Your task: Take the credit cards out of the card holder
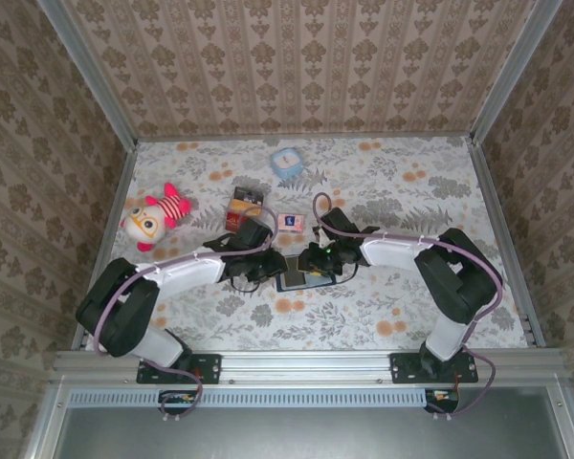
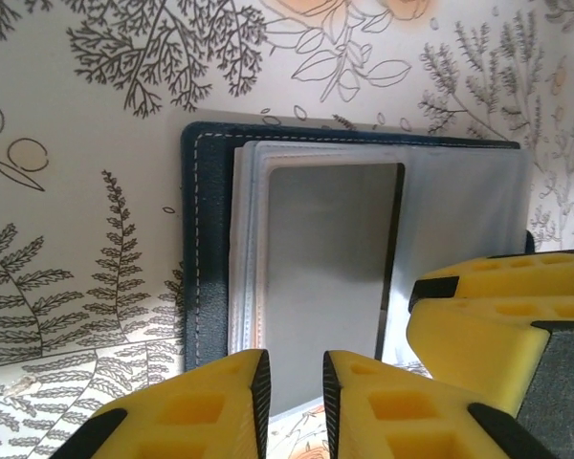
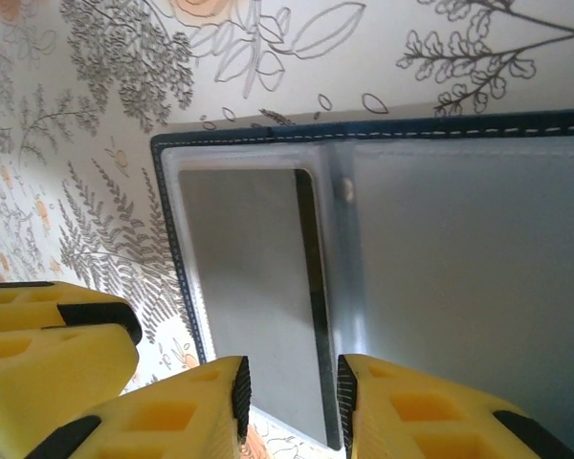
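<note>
Between each arm's jaws sits the card holder (image 2: 206,239), apparently pinched at its edge.

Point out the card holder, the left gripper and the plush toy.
card holder (image 2: 210,249): left wrist view, stitched navy border.
left gripper (image 2: 295,387): left wrist view, midway between fingertips.
plush toy (image 1: 155,218): top external view, its middle.
</note>
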Tool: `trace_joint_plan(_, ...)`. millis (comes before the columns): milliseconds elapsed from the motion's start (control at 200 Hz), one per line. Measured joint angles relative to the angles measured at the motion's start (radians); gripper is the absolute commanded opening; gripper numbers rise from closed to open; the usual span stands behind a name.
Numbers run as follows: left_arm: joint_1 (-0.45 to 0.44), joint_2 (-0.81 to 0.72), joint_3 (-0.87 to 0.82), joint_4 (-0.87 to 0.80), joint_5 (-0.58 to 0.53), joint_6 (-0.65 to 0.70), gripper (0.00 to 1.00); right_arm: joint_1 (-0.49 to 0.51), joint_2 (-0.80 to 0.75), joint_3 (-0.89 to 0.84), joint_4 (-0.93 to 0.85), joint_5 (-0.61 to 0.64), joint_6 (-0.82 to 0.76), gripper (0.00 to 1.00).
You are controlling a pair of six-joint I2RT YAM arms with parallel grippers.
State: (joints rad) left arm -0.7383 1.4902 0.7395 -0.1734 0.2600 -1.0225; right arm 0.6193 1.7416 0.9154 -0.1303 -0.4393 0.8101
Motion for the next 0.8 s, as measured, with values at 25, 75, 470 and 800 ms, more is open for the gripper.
trace_joint_plan(25, 0.0, 0.006, 0.0, 0.0, 0.0, -0.002, 0.2, 0.0, 0.003, 0.0, 0.0, -0.001, 0.0, 0.31)
trace_joint_plan(75, 0.0, 0.019, 0.0, 0.002, 0.0, -0.005, 0.18, 0.0, 0.012, 0.002, 0.0, -0.004, -0.003, 0.29)
trace_joint_plan(470, 0.007, 0.072, 0.0, 0.056, 0.024, -0.007, 0.13, -0.01, 0.05, 0.019, 0.005, -0.032, -0.018, 0.22)
trace_joint_plan(800, 0.013, 0.087, -0.021, 0.09, 0.038, -0.008, 0.13, -0.015, 0.057, 0.02, 0.019, -0.04, -0.022, 0.19)
